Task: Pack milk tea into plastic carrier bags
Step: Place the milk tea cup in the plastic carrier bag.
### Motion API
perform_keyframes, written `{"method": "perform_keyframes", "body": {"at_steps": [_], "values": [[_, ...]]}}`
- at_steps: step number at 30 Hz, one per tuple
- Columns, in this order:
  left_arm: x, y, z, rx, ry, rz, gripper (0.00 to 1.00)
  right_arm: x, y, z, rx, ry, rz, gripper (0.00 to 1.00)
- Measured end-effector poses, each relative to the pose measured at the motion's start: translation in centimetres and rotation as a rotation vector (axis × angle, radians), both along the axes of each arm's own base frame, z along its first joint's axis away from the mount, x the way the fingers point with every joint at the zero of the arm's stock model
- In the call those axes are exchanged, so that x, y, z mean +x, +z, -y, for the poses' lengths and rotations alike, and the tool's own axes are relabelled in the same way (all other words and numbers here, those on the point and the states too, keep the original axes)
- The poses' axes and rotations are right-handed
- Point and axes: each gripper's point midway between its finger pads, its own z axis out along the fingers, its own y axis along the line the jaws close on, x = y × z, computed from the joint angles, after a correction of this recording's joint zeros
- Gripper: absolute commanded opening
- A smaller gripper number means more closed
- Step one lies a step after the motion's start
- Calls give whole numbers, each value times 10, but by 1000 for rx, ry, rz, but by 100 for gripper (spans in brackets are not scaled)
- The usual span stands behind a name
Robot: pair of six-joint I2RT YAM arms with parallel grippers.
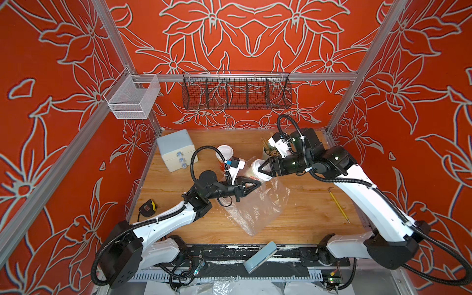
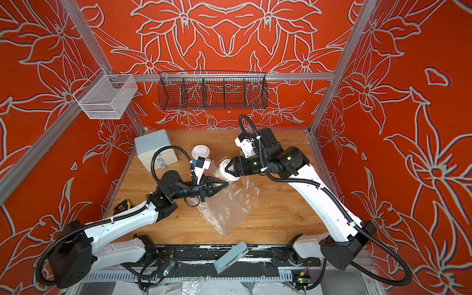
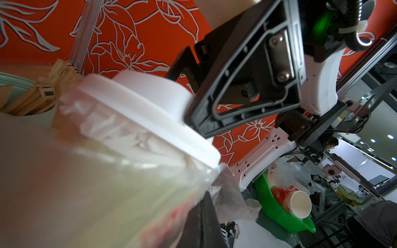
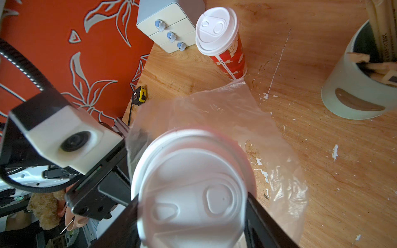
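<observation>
A cream milk tea cup (image 4: pixel 193 189) with a white dome lid hangs tilted over the table, its body inside the mouth of the transparent plastic carrier bag (image 1: pixel 258 207) (image 2: pixel 227 204) (image 4: pixel 225 111). My right gripper (image 1: pixel 263 170) (image 4: pixel 191 216) is shut on that cup's lid (image 3: pixel 150 103), one finger on each side. My left gripper (image 1: pixel 257 184) (image 2: pixel 225 184) is shut on the bag's upper edge beside the cup and holds it lifted. The rest of the bag lies on the wood. The red-printed milk tea cup (image 1: pixel 224 154) (image 4: pixel 223 43) stands upright behind my left wrist.
A mint-green cylinder of wooden sticks (image 4: pixel 361 85) stands near my right arm. A small drawer box (image 1: pixel 176 150) sits at the back left, a tape measure (image 1: pixel 148 205) at the left edge and a yellow tool (image 1: pixel 338 204) on the right. A blue-grey flat object (image 1: pixel 260 256) lies on the front rail.
</observation>
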Motion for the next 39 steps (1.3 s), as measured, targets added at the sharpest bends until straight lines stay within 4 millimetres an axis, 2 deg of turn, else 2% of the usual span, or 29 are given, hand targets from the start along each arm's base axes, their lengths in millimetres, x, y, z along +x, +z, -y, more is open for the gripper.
{"method": "perform_keyframes", "body": {"at_steps": [7, 14, 26, 33, 39], "values": [[-5, 8, 0, -14, -29, 43, 0, -1, -14, 4, 1, -13, -46, 32], [-7, 16, 4, -27, -67, 84, 0, -4, -15, 5, 27, -10, -66, 31], [-8, 17, 13, -18, -129, 124, 0, -11, -25, 7, 6, 2, -117, 29], [-7, 16, 19, -11, -160, 130, 0, -15, -42, 6, -1, 7, -170, 28], [-8, 13, 22, -3, -188, 126, 0, -16, -47, 5, 0, 9, -195, 27]]}}
